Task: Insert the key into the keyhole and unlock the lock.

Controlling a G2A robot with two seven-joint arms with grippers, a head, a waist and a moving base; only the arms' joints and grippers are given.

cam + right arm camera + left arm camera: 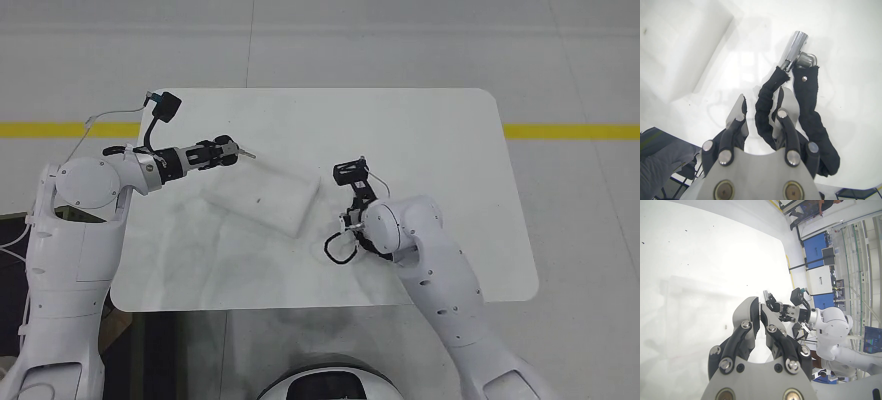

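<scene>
The left pincer (pixel 759 303) pinches the key (pixel 759 312), tip pointing right toward the lock (pixel 797 47) at the right pincer (pixel 761 93), whose grip I cannot tell.

We are making out no legible text. We are seeing a short line of dark print with a small mark on a white panel (pixel 819 281) and pale print on a blue panel (pixel 814 251) behind, both too small to read.

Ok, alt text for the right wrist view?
The right gripper is open around one strand of a black fabric-sleeved lock, its chrome cylinder jutting out ahead over the white table. A white pad lies on the table nearby.
</scene>
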